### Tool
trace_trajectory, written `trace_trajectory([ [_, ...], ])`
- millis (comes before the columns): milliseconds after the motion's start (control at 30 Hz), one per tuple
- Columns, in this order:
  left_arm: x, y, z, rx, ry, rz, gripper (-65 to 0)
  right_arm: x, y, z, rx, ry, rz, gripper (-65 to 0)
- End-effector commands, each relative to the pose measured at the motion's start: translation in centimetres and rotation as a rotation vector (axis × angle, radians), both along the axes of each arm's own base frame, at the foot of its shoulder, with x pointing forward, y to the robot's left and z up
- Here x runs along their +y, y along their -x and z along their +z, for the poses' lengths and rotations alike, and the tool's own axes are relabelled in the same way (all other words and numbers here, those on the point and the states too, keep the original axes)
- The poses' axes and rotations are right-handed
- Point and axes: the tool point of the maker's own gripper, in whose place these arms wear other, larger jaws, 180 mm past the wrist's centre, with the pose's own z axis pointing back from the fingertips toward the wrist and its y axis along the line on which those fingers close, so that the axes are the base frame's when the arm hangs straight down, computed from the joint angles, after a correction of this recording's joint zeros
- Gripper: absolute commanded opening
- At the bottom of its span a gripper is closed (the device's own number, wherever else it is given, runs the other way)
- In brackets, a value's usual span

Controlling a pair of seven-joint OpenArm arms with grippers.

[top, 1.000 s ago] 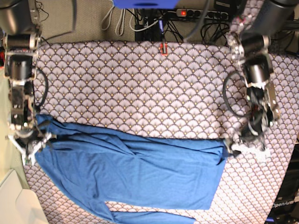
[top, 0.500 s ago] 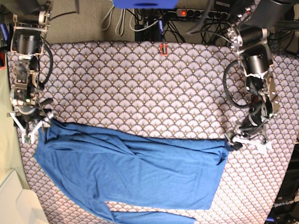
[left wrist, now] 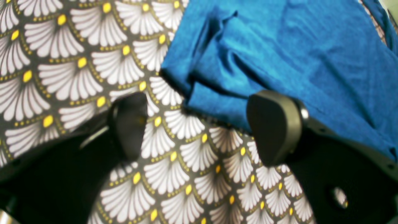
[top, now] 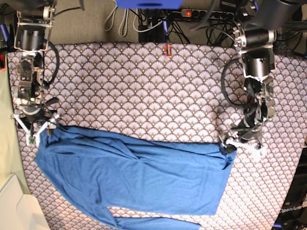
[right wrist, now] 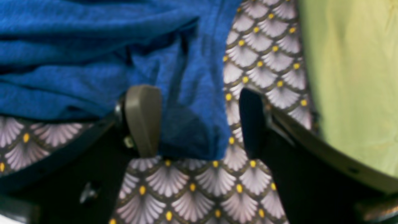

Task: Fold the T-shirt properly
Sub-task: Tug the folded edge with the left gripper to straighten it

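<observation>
The royal-blue T-shirt (top: 134, 177) lies flat across the near half of the table, and one sleeve runs off the front edge. My right gripper (top: 37, 129) is on the left side of the base view, at the shirt's upper left corner. It is open, and in its wrist view that corner of the T-shirt (right wrist: 192, 130) lies loose between the fingers of the right gripper (right wrist: 197, 124). My left gripper (top: 242, 146) is open at the shirt's right edge. In the left wrist view the left gripper (left wrist: 199, 130) hangs over bare cloth, with a folded corner of the T-shirt (left wrist: 279, 46) just beyond its fingertips.
A fan-patterned tablecloth (top: 144, 91) covers the table. Cables and a power strip (top: 192, 13) run along the far edge, near a small red item (top: 168, 50). A white box (top: 14, 206) sits at the near left corner. Pale green floor (right wrist: 351, 77) borders the table's edge.
My right gripper has opened, let go of the shirt's corner and drawn back toward the far side. My left gripper has stayed at the shirt's right edge.
</observation>
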Motion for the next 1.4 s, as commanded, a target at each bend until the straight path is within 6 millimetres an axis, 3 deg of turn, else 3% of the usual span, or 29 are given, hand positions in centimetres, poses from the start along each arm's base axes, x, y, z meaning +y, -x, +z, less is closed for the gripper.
trace_trajectory([
  [0, 0.6, -1.7, 2.3, -0.067, -0.008, 0.011, -13.1, -0.7, -1.2, 2.1, -0.061, 0.023, 0.002, -24.6],
  [433, 0.4, -3.4, 2.3, -0.056, 0.024, 0.026, -14.8, -0.2, -1.4, 2.0, -0.065, 0.011, 0.004, -24.8],
  [500, 0.4, -3.7, 2.8, -0.065, 0.024, 0.025, -21.9, -0.2, -1.4, 2.1, -0.067, 0.013, 0.004, -24.8],
  [700, 0.6, -3.7, 2.7, -0.061, 0.021, 0.03, -54.1, -0.3, -1.3, 2.2, -0.068, 0.017, 0.005, -24.6],
  [800, 1.0, -3.7, 2.8, -0.062, 0.015, 0.034, -65.0, -0.3, -1.3, 2.1, -0.065, 0.018, 0.009, -24.5],
  [1367, 2.1, -4.3, 4.3, -0.087, -0.003, 0.041, -64.6, 0.2, -0.6, 2.1, -0.067, 0.021, 0.021, -21.8],
])
